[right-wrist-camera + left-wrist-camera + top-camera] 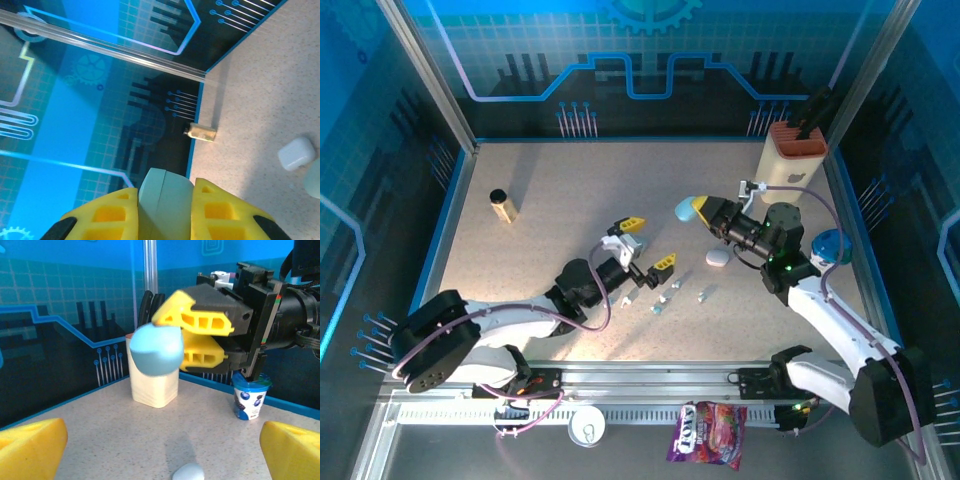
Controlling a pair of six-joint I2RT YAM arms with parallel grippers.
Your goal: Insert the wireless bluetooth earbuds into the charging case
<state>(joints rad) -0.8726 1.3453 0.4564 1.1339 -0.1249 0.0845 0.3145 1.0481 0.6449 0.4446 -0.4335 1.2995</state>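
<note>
Held aloft in clamped right gripper (701, 208): pale blue charging case (684, 208). Spread wide, empty: left gripper (648, 243). At its six o'clock, earbuds (663, 299).

White arm shells (510, 320), black joints (575, 283), thin lilac cables (608, 300). The left claw (648, 243) and right claw (700, 210) have black bodies and yellow cut-out fingers (200, 322).
</note>
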